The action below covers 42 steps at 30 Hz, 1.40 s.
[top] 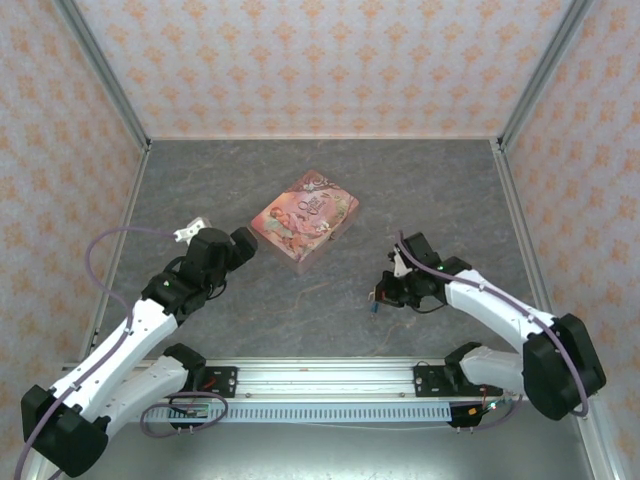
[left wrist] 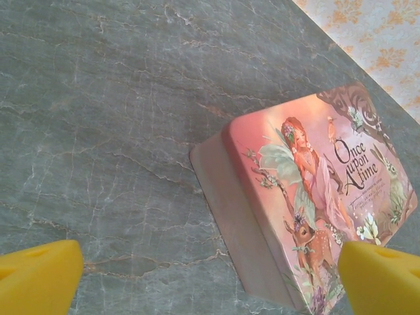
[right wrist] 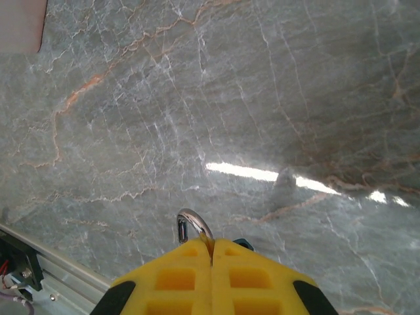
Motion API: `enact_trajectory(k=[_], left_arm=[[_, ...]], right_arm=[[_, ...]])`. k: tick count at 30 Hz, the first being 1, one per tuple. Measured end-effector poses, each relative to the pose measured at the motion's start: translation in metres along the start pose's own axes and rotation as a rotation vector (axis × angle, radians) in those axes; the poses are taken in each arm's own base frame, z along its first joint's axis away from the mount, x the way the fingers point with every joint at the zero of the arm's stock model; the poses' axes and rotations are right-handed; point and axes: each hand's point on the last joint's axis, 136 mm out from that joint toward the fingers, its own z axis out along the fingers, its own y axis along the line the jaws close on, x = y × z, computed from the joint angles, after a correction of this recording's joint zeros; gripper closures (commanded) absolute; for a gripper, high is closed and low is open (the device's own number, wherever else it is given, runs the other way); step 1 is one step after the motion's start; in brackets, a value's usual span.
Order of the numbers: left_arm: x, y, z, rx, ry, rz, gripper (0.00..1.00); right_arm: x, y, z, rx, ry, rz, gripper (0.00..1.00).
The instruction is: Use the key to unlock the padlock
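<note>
Your right fingers are clamped on the padlock, its silver shackle poking out between them, toward the desk's near edge, right of centre. Your left fingers are spread wide and hold nothing, near the pink tin.

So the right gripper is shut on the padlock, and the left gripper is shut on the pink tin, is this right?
Not quite. The left gripper is open: in the left wrist view its fingers stand wide apart, and the pink tin lies ungripped on the table. The right gripper is indeed shut on the padlock.
</note>
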Motion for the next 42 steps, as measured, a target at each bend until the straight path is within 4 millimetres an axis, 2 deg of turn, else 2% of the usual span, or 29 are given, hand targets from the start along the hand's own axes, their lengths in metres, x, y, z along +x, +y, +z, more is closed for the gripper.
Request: enact_trajectory(k=[9,16,20,27,31,37,42], left_arm=[[0.003,0.002,0.004,-0.017,0.013,0.003,0.0],[0.005,0.003,0.006,-0.025,0.018,0.007,0.0],[0.005,0.003,0.007,-0.028,0.021,0.008,0.0],[0.006,0.004,0.007,-0.03,0.022,0.009,0.0],[0.003,0.002,0.005,-0.031,0.021,0.013,0.0],[-0.007,-0.003,-0.001,-0.027,-0.002,0.035,0.0],[-0.02,-0.002,-0.006,-0.049,-0.055,0.084,0.0]], right_arm=[[-0.012,-0.004,0.013,0.012,-0.027,0.002,1.0],[-0.013,-0.01,0.026,0.034,-0.003,0.015,1.0],[-0.014,-0.011,0.03,0.037,0.0,0.013,0.87],[-0.022,-0.009,0.026,0.041,-0.039,0.005,0.77],[-0.039,0.001,0.003,0.051,-0.137,-0.04,0.72],[-0.072,0.02,-0.055,0.077,-0.377,-0.136,0.58],[-0.09,0.009,-0.097,0.165,-0.572,-0.163,0.38]])
